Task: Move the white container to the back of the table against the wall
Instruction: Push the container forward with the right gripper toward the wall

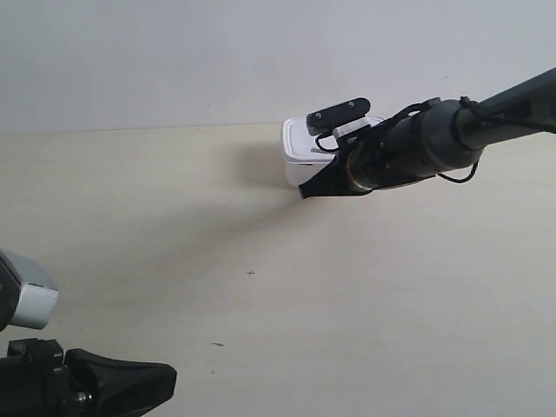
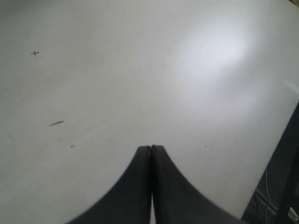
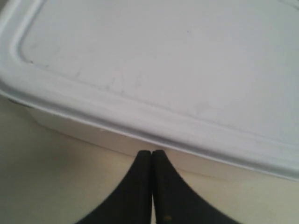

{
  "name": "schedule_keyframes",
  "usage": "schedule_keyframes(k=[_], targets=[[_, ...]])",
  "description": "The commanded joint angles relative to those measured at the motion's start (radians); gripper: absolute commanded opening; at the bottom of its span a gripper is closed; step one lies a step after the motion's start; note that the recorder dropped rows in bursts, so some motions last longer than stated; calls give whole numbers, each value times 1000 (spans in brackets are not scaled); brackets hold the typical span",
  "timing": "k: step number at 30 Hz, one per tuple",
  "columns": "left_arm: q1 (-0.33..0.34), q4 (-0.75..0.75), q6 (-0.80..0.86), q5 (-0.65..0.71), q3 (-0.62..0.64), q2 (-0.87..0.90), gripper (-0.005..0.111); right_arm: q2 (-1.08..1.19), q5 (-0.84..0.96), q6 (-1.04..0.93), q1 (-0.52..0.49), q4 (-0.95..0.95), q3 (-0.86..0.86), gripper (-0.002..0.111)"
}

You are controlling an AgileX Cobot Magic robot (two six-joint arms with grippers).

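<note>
The white container [image 1: 300,155] sits near the back of the table [image 1: 174,226], close to the wall [image 1: 217,52]. Whether it touches the wall cannot be told. The arm at the exterior view's right covers much of it. In the right wrist view the white lid [image 3: 177,60] fills the upper part of the picture, and my right gripper [image 3: 152,152] is shut, its tips against the container's side wall just under the lid rim. My left gripper [image 2: 151,147] is shut with nothing in it, well above bare table at the exterior view's lower left [image 1: 104,387].
A small cross mark [image 1: 251,273] and a short dark streak [image 1: 216,344] lie on the tabletop. The left wrist view shows the table's edge and a dark drop beyond it [image 2: 285,177].
</note>
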Motion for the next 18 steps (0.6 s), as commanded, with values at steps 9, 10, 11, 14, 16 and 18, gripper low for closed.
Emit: schedule_keyframes(k=[9, 10, 11, 14, 16, 18], targets=[[-5, -18, -6, 62, 15, -24, 0, 93, 24, -192, 3, 99, -160, 0], [-5, -29, -6, 62, 30, -29, 0, 110, 38, -200, 1, 99, -180, 0], [-5, -34, -6, 62, 40, -36, 0, 118, 44, -214, 1, 99, -193, 0], [-5, -72, -6, 62, 89, -106, 0, 145, 65, -240, 1, 97, -238, 0], [-5, -81, -4, 62, 111, -169, 0, 159, 71, -255, -1, 100, -264, 0], [-5, -81, -4, 67, 127, -241, 0, 179, 76, -297, -10, 133, -292, 0]])
